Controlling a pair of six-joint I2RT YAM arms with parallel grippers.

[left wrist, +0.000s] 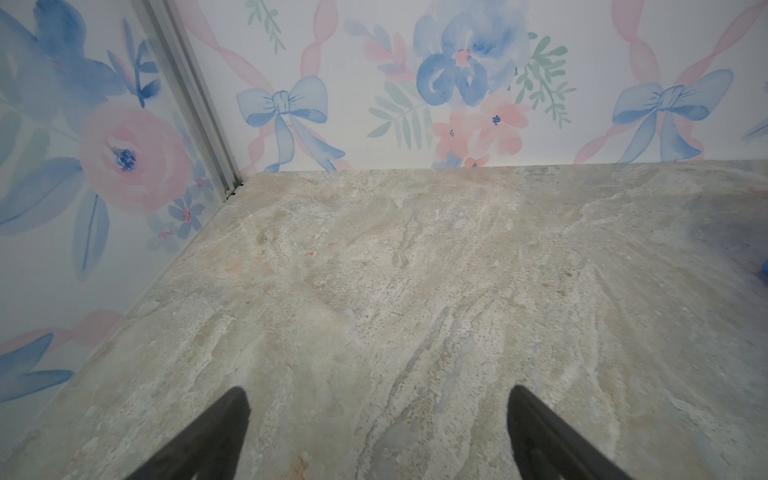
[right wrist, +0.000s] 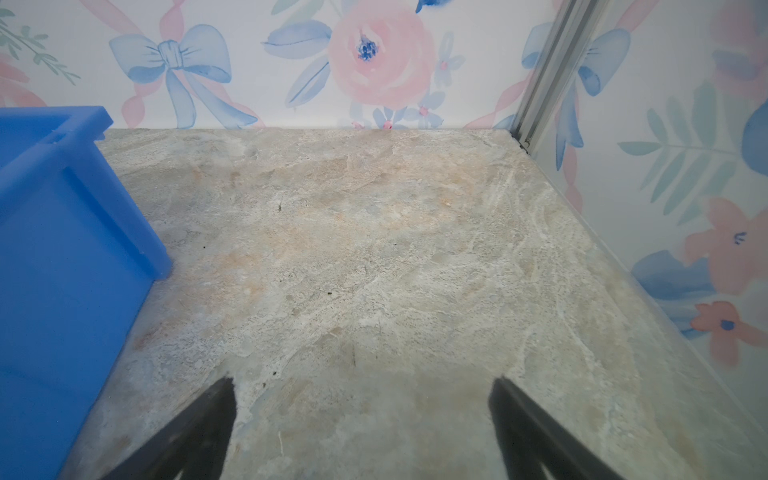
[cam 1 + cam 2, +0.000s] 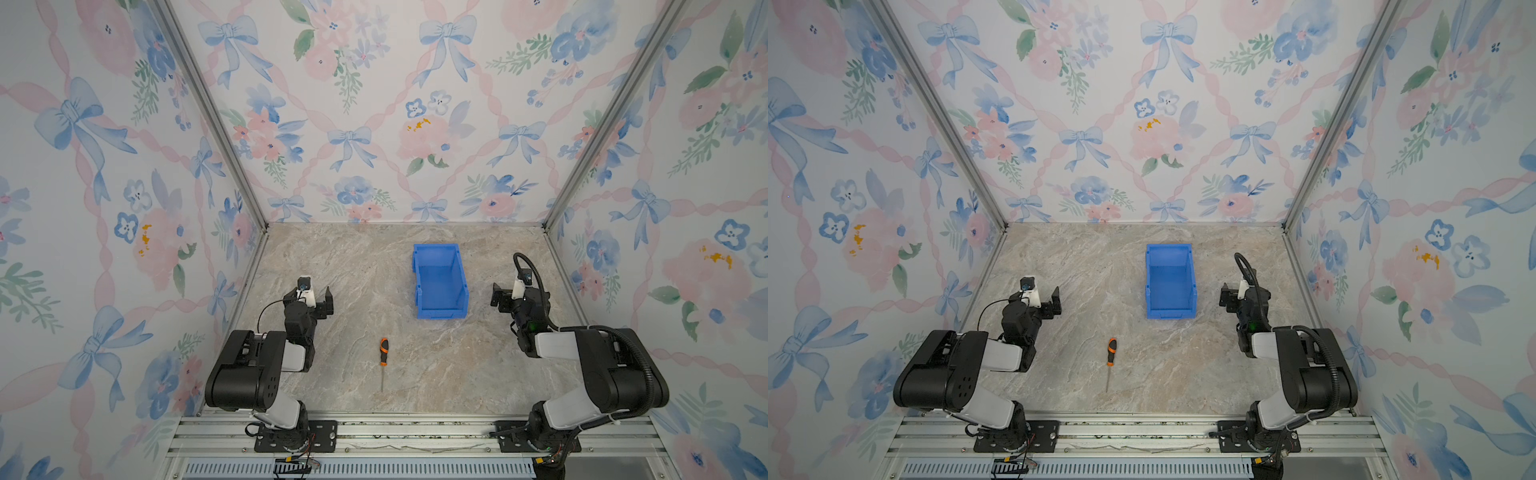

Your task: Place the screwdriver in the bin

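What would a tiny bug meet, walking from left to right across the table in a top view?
left hand → screwdriver → bin → right hand

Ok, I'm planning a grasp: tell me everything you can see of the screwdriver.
The screwdriver is small: a black-and-orange handle, plastic or rubber by its look, and a thin grey metal shaft. It lies flat on the marble-patterned tabletop, handle toward the back wall, tip toward the front rail. It sits nearer the robot than the blue bin, well apart from it and slightly to its left. Only the tabletop touches it. Neither wrist view shows it.
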